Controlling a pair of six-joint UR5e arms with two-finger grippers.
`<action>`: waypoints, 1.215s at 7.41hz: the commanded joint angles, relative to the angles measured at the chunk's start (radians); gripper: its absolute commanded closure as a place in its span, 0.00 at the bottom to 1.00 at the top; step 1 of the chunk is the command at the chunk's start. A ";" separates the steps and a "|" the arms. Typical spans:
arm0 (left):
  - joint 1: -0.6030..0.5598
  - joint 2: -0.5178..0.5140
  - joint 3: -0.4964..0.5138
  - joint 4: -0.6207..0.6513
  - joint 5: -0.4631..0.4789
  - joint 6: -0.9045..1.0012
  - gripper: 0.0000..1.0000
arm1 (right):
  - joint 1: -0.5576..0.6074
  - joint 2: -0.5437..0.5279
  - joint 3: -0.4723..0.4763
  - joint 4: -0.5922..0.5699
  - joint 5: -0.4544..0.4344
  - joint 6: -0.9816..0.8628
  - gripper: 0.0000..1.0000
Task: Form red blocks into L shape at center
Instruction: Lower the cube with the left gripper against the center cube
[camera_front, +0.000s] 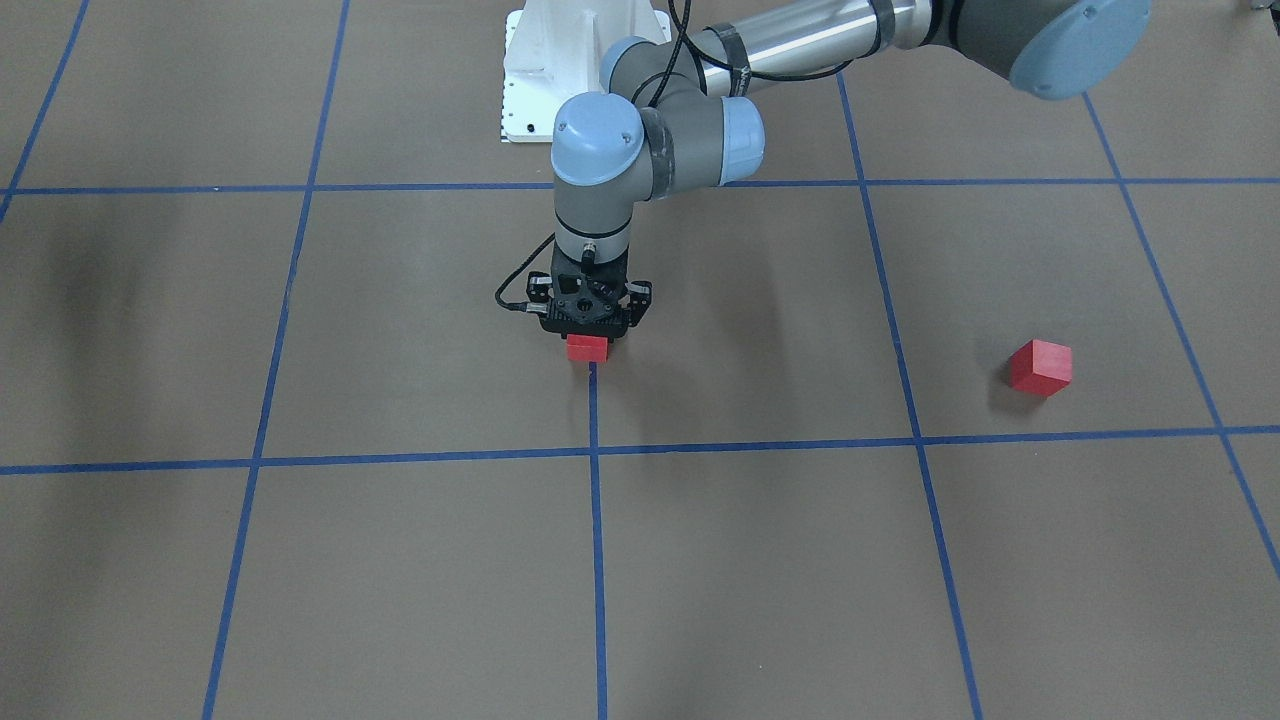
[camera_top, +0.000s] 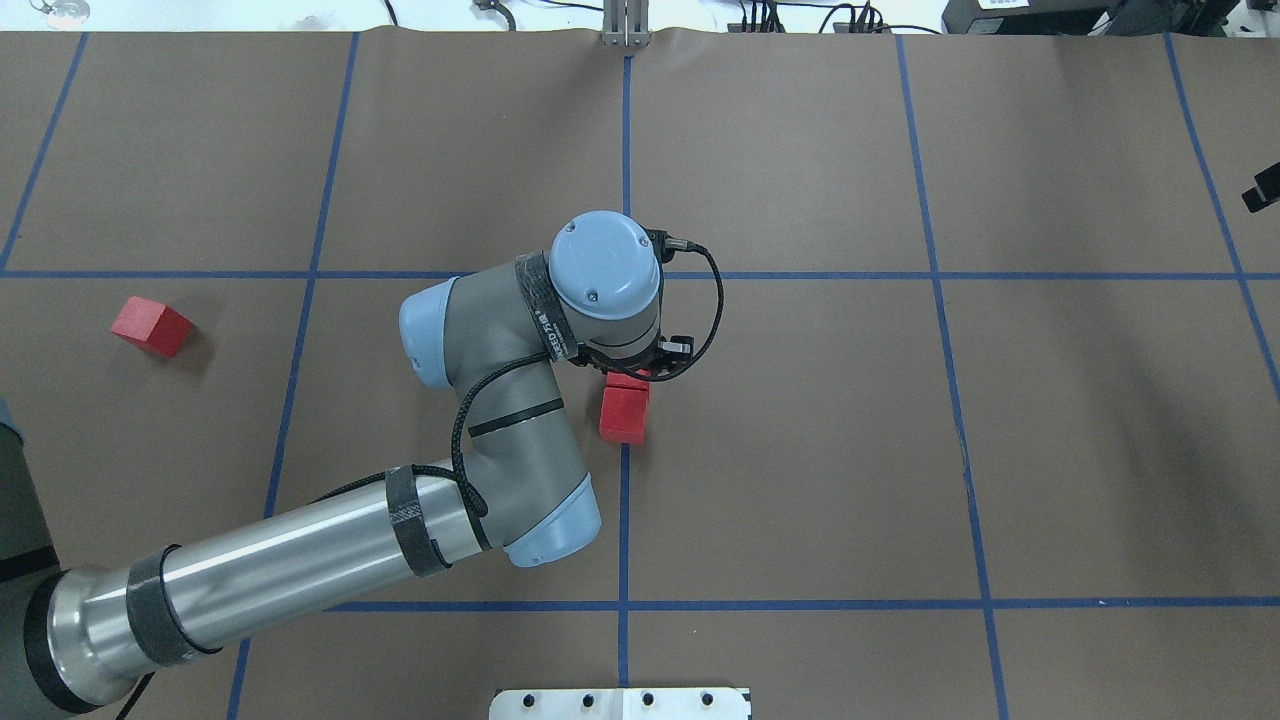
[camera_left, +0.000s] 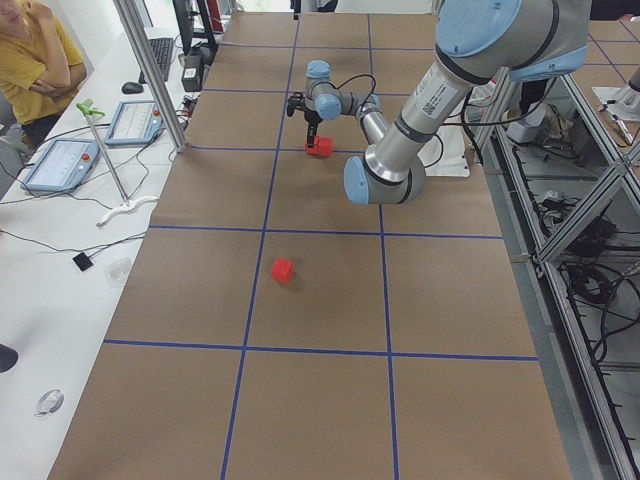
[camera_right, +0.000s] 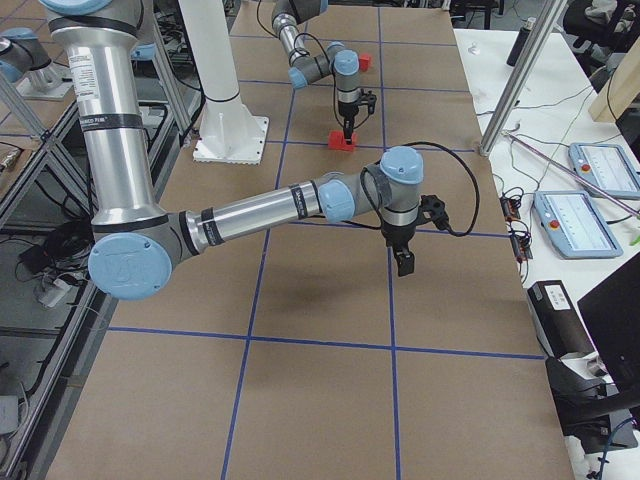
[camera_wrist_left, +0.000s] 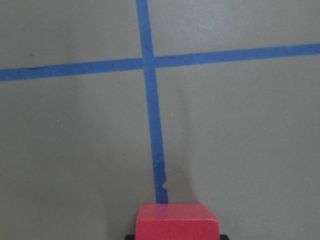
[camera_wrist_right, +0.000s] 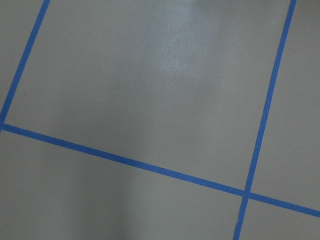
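My left end effector (camera_front: 590, 335) is clamped on a red block (camera_front: 588, 347) at the worktop (camera_front: 750, 350) centre, on the blue tape line (camera_front: 593, 420), just beside a second red block (camera_top: 624, 415). The third red block (camera_front: 1040, 367) is well apart. Can't tell the right end effector (camera_right: 403, 262) opening.

The left pincer (camera_front: 590, 326) is closed on one red block (camera_front: 588, 349); another red block (camera_front: 1040, 367) lies well apart.
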 joint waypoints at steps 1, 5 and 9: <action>0.001 0.000 0.001 -0.001 0.000 0.000 0.52 | 0.000 0.000 0.001 0.000 0.000 0.000 0.00; 0.001 0.000 0.001 -0.001 0.000 0.000 0.37 | 0.000 0.000 0.001 0.000 0.000 0.001 0.00; 0.001 0.000 0.001 -0.001 0.000 0.002 0.28 | 0.000 -0.001 0.001 0.000 0.000 0.001 0.00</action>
